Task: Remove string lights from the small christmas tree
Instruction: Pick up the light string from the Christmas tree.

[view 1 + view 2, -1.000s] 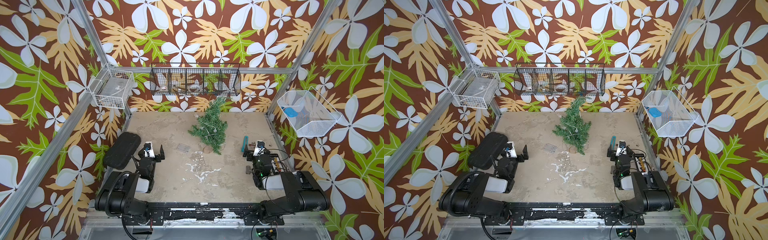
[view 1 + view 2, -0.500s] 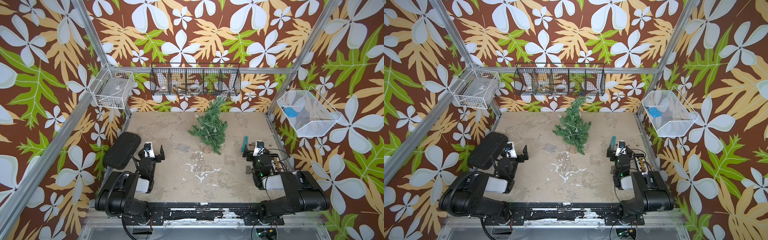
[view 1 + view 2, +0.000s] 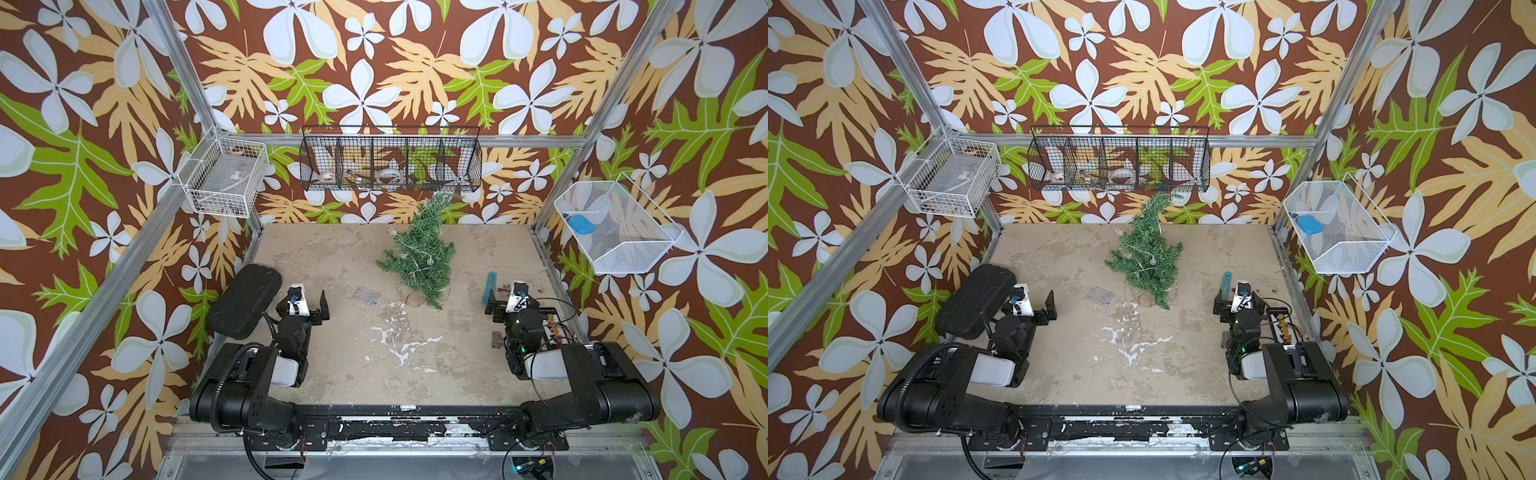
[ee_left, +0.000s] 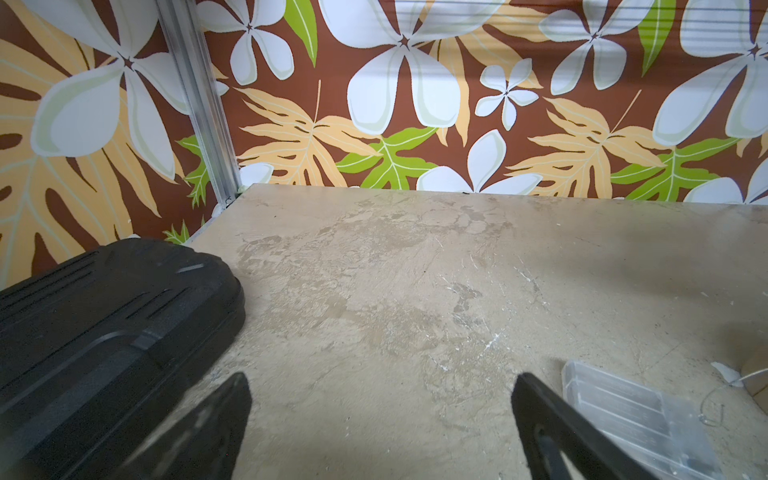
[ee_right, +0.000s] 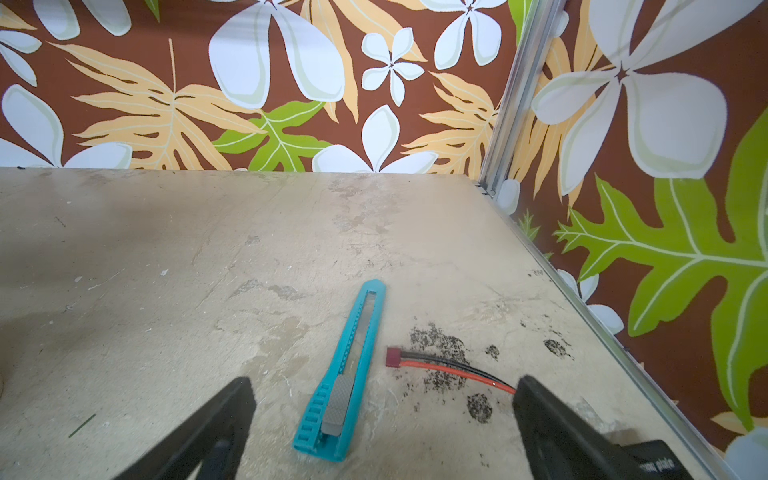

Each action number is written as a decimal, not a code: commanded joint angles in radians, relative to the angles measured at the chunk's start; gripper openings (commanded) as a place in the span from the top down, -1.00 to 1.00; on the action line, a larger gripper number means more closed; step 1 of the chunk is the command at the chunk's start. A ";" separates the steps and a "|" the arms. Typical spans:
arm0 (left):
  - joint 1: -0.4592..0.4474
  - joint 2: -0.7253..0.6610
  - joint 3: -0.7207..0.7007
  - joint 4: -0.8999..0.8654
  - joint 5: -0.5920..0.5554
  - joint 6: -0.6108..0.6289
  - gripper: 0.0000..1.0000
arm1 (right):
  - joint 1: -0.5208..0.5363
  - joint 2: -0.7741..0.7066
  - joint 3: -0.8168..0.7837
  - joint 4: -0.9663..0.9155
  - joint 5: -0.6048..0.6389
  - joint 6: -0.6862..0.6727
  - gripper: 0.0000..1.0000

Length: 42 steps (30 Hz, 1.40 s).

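Note:
The small christmas tree (image 3: 420, 249) (image 3: 1147, 253), dark green and bristly, stands on its tan wooden base (image 3: 410, 299) in the middle of the table. The string lights (image 3: 429, 262) (image 3: 1153, 262) run as a thin pale strand with clear bulbs over its branches. Their clear plastic box (image 3: 367, 296) (image 3: 1101, 296) (image 4: 636, 415) lies on the table left of the base. My left gripper (image 3: 306, 297) (image 3: 1035, 301) (image 4: 380, 380) is open and empty near the box. My right gripper (image 3: 513, 297) (image 3: 1240, 297) (image 5: 382, 384) is open and empty at the right.
A black case (image 3: 245, 299) (image 4: 104, 332) lies by the left gripper. A teal utility knife (image 3: 491, 285) (image 5: 349, 365) and a red-black wire (image 5: 440, 365) lie just beyond the right gripper. Wire baskets hang at the left (image 3: 224, 183), back (image 3: 390, 166) and right (image 3: 615, 232).

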 commanded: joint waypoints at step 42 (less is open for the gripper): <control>-0.148 -0.688 -0.101 -0.777 -0.062 -0.737 -0.99 | 0.777 -0.383 0.296 -0.620 -0.139 0.530 -0.30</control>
